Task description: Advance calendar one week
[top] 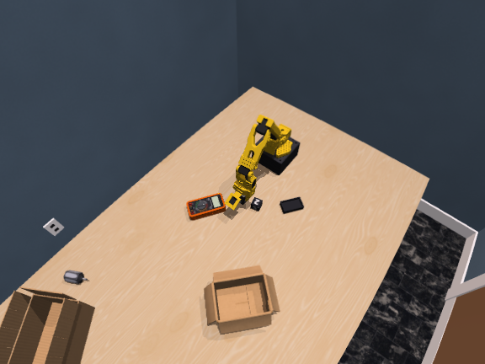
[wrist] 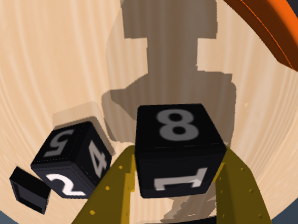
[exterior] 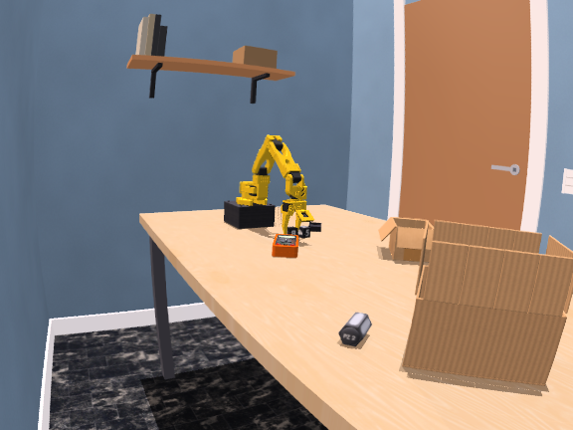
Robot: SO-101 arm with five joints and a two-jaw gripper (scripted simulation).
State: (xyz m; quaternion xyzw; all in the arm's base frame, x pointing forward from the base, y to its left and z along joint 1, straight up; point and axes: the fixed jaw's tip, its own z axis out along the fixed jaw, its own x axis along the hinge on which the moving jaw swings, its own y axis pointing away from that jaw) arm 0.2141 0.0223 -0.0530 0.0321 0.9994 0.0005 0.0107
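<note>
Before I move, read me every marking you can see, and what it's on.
"8", "1": the held cube
"2", "4", "5": the loose cube
"PZ 2": end of the grey-black handle
Orange multimeter: markings too small to read.
</note>
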